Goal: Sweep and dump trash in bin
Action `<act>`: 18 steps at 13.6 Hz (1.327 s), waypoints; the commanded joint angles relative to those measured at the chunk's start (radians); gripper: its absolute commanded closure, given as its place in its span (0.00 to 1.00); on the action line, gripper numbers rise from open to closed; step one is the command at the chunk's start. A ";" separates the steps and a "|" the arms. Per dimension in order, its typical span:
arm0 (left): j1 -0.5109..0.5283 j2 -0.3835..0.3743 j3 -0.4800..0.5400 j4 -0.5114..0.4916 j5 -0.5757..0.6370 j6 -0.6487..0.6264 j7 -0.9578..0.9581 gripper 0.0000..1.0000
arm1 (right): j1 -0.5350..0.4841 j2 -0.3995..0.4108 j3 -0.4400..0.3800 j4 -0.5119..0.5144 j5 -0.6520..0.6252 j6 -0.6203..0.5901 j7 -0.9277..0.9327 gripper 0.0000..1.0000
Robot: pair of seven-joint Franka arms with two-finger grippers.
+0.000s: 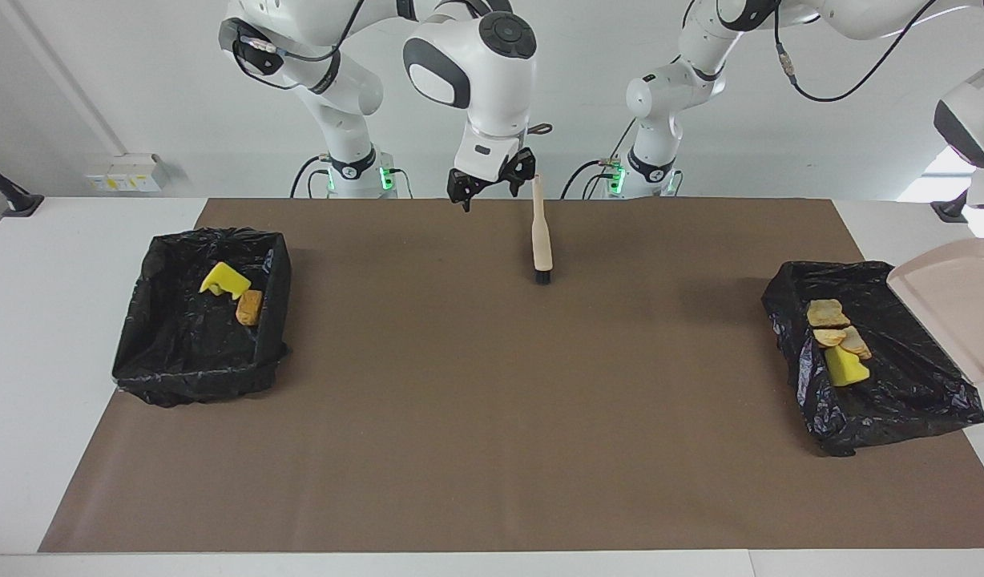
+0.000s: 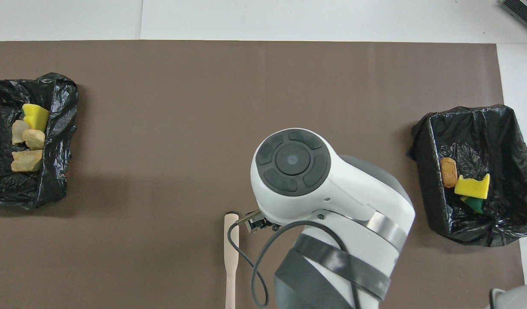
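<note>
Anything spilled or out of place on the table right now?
Nothing spilled. All scraps sit inside the two black-lined bins; none on the brown mat. The brush lies flat near the robots. The dustpan hangs tilted, empty, over the bin at the left arm's end.

Bright, even light; soft shadows; sharp.

Your two arms are glossy white with dark grey joint caps. Black cables loop along them. Green lights glow at both bases.
</note>
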 commanded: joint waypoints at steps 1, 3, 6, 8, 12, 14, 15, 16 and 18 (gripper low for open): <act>-0.016 -0.023 0.020 0.021 -0.139 -0.040 -0.012 1.00 | -0.057 -0.114 -0.079 -0.008 0.093 0.003 -0.184 0.00; -0.016 -0.030 0.017 0.055 -0.264 -0.102 -0.022 1.00 | -0.062 -0.157 -0.145 -0.005 0.128 0.003 -0.264 0.00; -0.020 -0.075 0.003 0.067 -0.439 -0.181 -0.128 1.00 | -0.045 -0.208 -0.264 0.029 0.177 0.003 -0.356 0.00; -0.025 -0.096 0.000 0.064 -0.560 -0.219 -0.290 1.00 | -0.024 -0.248 -0.342 0.035 0.219 0.003 -0.437 0.00; -0.094 -0.138 -0.067 0.016 -0.715 -0.311 -0.765 1.00 | 0.097 -0.295 -0.572 0.064 0.237 0.003 -0.568 0.00; -0.167 -0.165 -0.071 -0.028 -0.781 -0.325 -0.974 1.00 | 0.155 -0.318 -0.687 0.072 0.260 0.006 -0.614 0.00; -0.206 -0.179 -0.072 -0.054 -0.822 -0.325 -1.097 1.00 | 0.183 -0.329 -0.743 0.073 0.287 0.007 -0.635 0.00; -0.255 -0.184 -0.072 -0.077 -0.858 -0.319 -1.216 1.00 | 0.211 -0.337 -0.795 0.073 0.300 0.009 -0.646 0.00; -0.350 -0.182 -0.072 -0.109 -0.899 -0.301 -1.411 1.00 | 0.260 -0.351 -0.879 0.072 0.300 0.024 -0.648 0.00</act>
